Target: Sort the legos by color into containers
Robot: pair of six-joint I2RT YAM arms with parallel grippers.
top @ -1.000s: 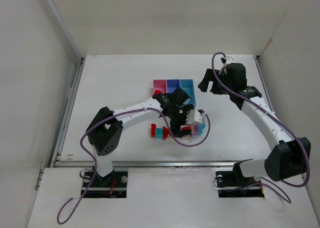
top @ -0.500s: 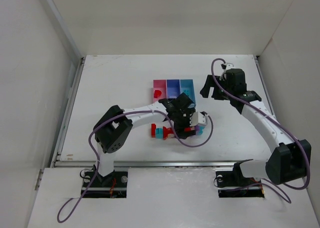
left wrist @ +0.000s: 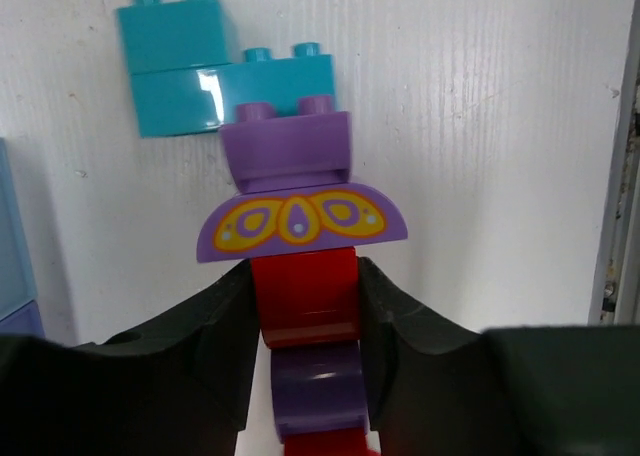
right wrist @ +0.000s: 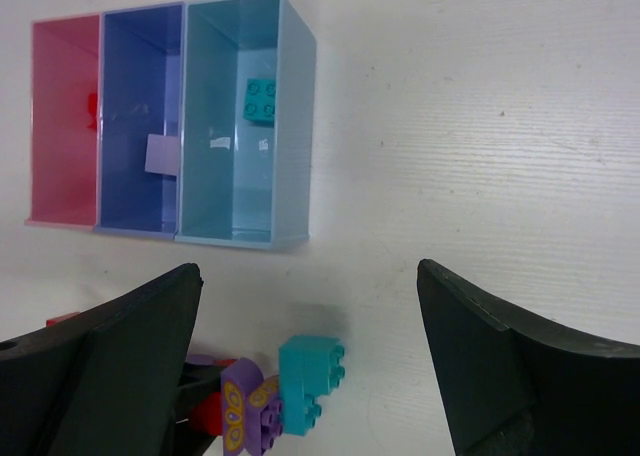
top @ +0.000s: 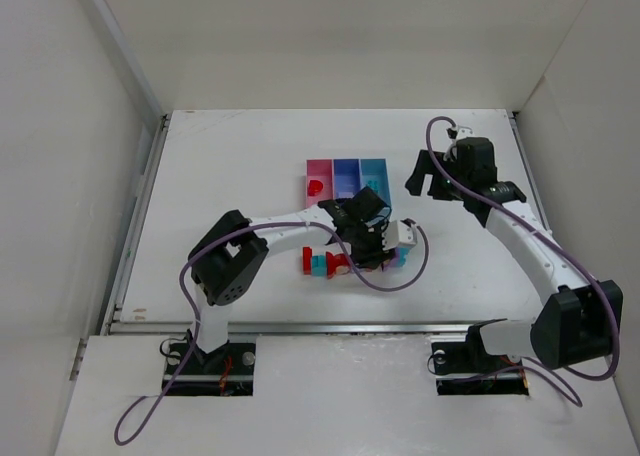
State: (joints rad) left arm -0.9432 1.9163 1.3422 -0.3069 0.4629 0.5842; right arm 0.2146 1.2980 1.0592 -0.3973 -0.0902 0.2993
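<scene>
White arms (top: 285, 226), black joints (top: 225, 271), purple cables (top: 183, 276)

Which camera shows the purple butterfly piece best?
The left wrist view: the butterfly piece sits big and sharp mid-frame, above the red brick in the left end effector. The right wrist view shows it tiny at the bottom edge; from the top, the arm covers it.

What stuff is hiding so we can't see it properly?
Top view: the left arm covers most of the lego pile, so no counting bricks.
Left wrist view: the stack below the red brick runs off the bottom edge, inside the left gripper.
Right wrist view: the red piece in the pink bin is partly behind a wall.
</scene>
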